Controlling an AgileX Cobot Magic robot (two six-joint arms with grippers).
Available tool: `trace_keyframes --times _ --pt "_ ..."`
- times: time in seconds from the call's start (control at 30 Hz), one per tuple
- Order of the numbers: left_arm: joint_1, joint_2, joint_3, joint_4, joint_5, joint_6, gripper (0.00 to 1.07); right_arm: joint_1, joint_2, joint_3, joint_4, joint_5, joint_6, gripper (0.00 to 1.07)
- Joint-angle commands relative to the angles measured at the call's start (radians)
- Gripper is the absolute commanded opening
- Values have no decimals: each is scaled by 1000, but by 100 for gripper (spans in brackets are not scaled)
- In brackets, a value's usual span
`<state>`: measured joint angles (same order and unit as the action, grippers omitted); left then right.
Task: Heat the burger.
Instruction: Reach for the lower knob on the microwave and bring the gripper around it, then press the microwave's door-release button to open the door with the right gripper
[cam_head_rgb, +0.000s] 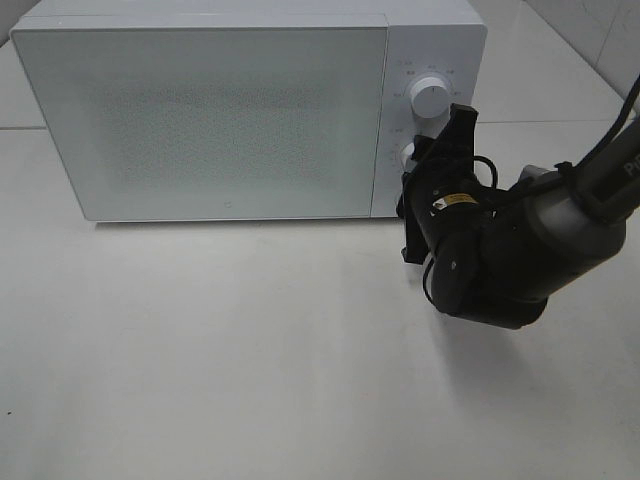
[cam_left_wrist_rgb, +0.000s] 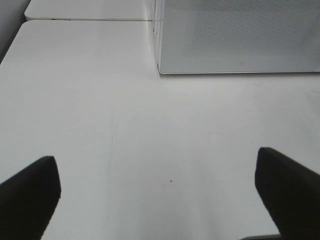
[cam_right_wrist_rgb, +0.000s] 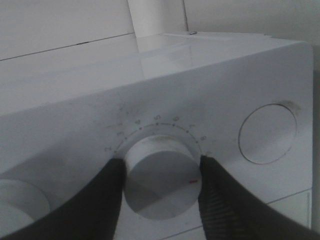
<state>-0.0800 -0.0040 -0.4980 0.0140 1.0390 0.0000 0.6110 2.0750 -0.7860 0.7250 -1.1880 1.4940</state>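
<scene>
The table (cam_head_rgb: 250, 350) carries the microwave (cam_head_rgb: 440, 30), and its door (cam_head_rgb: 200, 120) is closed. The burger appears in no view. It is probably behind the door, but the speckled panel hides the interior, so this cannot be confirmed.

The right gripper (cam_right_wrist_rgb: 160, 167) is the working one. It faces the control panel, and its fingers (cam_right_wrist_rgb: 107, 195) close on opposite sides of the lower dial (cam_right_wrist_rgb: 160, 190). The dial's axis points straight out of the panel along the gripper's line of approach, so the coming move is judged to be a wrist roll about that axis.

The left gripper (cam_left_wrist_rgb: 157, 185) hangs with its jaws wide apart over bare table, well away from the dial and holding nothing.

In the exterior high view the right gripper covers most of the lower dial. The scale numerals are blurred, and the small red mark (cam_right_wrist_rgb: 191, 181) is barely legible.
</scene>
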Motion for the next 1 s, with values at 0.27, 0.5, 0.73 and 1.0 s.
trace_keyframes --times 0.27,0.5,0.73,1.0 --pt "2 -26 2 -5 -2 0 98 -5 -33 -6 47 -88 -143 70" --pt "2 -26 2 -5 -2 0 98 -3 -53 -3 -17 20 -182 77" --pt "2 -26 2 -5 -2 0 98 -1 -133 80 -56 123 -277 76" --pt "2 -26 2 -5 -2 0 98 -5 -238 164 -148 298 -484 76"
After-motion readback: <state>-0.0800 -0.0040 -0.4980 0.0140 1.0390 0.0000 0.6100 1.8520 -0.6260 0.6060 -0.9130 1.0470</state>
